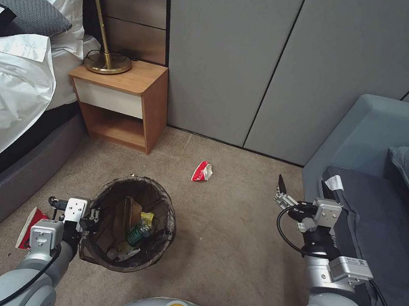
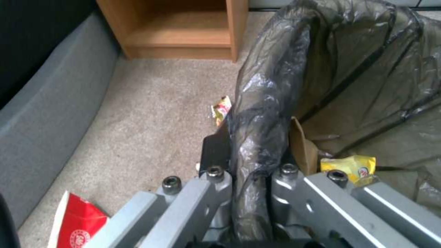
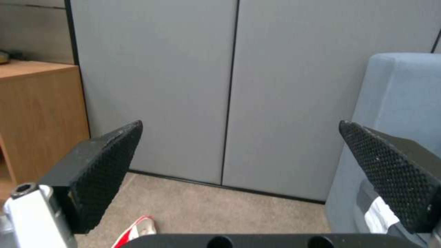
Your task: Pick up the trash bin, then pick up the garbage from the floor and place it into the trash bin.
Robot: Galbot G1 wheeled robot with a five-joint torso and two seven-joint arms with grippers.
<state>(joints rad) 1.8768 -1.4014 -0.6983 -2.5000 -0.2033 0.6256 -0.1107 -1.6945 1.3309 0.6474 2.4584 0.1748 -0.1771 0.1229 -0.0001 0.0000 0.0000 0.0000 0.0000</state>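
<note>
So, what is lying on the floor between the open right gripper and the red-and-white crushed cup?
Nothing: in the head view, bare carpet separates the right gripper from the crushed cup.

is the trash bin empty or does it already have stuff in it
Not empty. The trash bin already holds a brown paper bag, a yellow wrapper and a small bottle inside its dark liner.

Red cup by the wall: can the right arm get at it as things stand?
Probably yes. The right gripper is open and empty, and bare carpet lies between it and the red cup. The left gripper is shut on the bin rim.
</note>
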